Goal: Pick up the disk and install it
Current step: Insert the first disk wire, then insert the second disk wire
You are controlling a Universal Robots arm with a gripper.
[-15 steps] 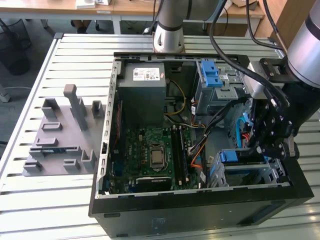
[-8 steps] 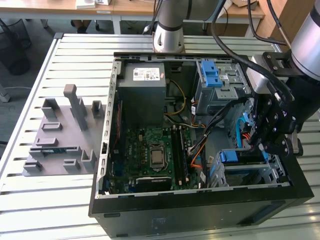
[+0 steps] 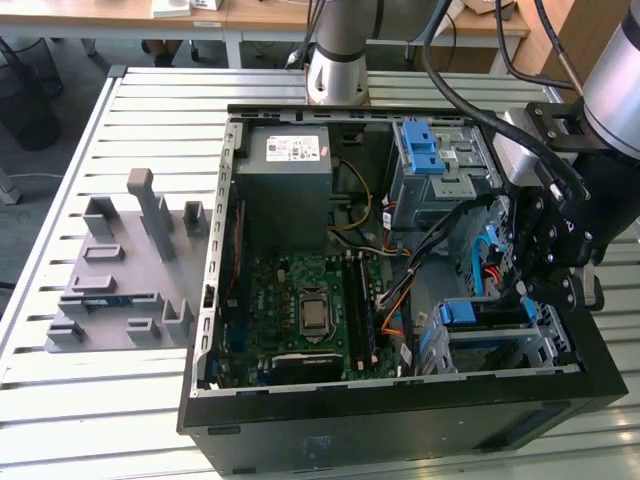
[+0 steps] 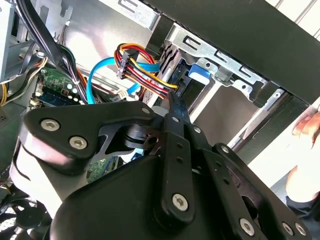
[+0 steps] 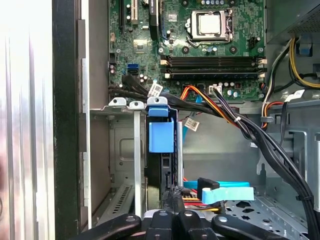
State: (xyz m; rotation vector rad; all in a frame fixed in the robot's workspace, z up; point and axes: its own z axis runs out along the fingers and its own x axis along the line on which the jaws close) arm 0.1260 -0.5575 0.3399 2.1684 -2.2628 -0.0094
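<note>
The fingers (image 5: 172, 200) were pressed together against the rear edge of the disk (image 5: 161, 135), seated upright in its drive bay (image 5: 117, 150).

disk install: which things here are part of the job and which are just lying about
Job: the disk standing in the drive cage; the gripper at its rear edge.
Lying about: grey fixture plate, power supply, motherboard.

No legible txt; white sticker (image 3: 293, 150) on PSU box unreadable.
</note>
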